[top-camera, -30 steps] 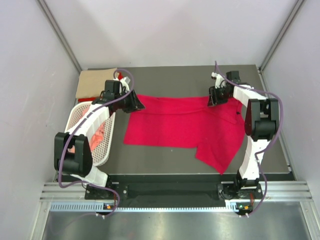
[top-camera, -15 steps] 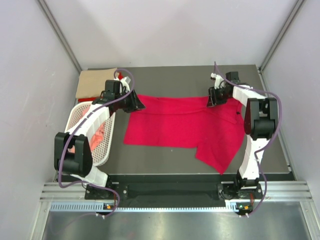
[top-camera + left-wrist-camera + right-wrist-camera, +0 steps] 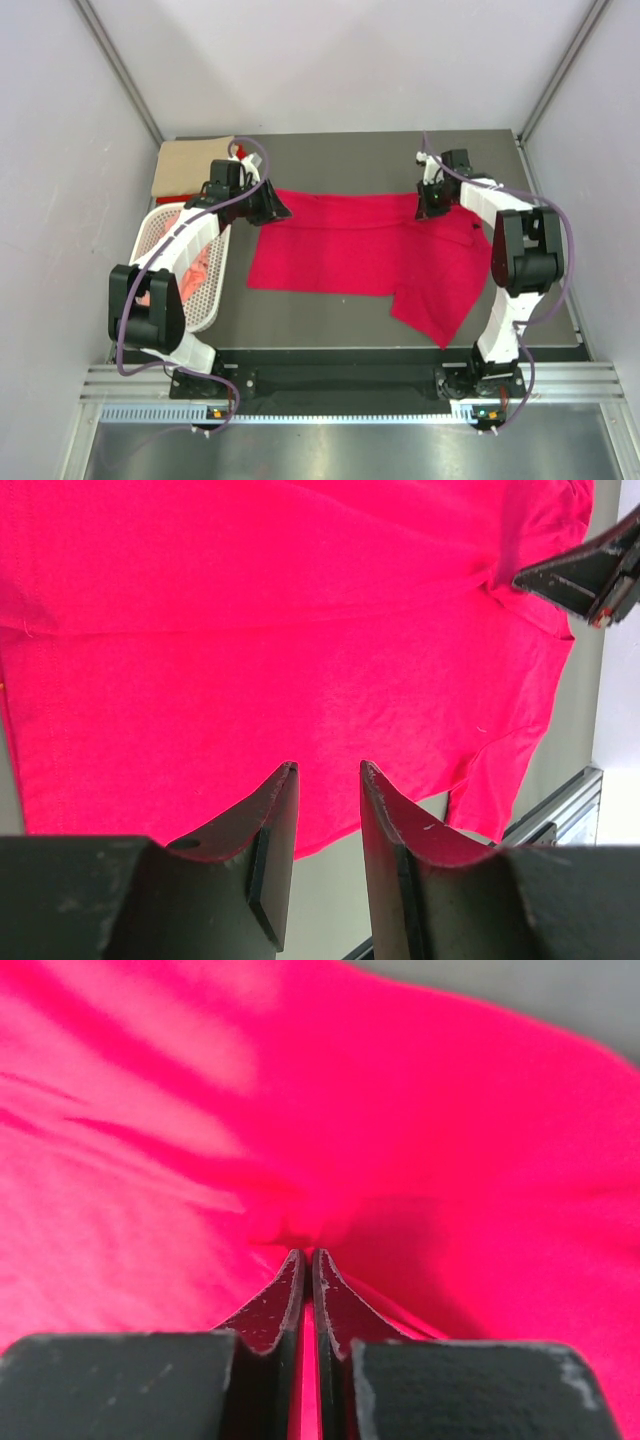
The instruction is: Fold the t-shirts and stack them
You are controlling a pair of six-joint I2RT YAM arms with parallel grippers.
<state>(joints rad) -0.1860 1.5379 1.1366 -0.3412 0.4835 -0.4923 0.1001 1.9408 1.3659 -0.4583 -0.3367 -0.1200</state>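
A bright crimson t-shirt (image 3: 350,245) lies spread on the dark table, with one part hanging down toward the front right. My left gripper (image 3: 277,208) is at its far left corner. In the left wrist view the left gripper (image 3: 328,770) is open over the shirt (image 3: 300,630), with nothing between the jaws. My right gripper (image 3: 428,204) is at the shirt's far right part. In the right wrist view it (image 3: 308,1256) is shut just above the shirt (image 3: 450,1160), holding nothing. A tan t-shirt (image 3: 185,165) lies folded at the far left corner.
A white mesh basket (image 3: 215,290) stands at the left edge under my left arm, with pink cloth (image 3: 197,268) inside. The table's front edge (image 3: 350,348) runs just below the shirt's hanging part. Grey walls close in both sides.
My right arm has shifted slightly, its elbow and wrist moving a little to the left, and its gripper has closed. The left arm and the shirt look the same.
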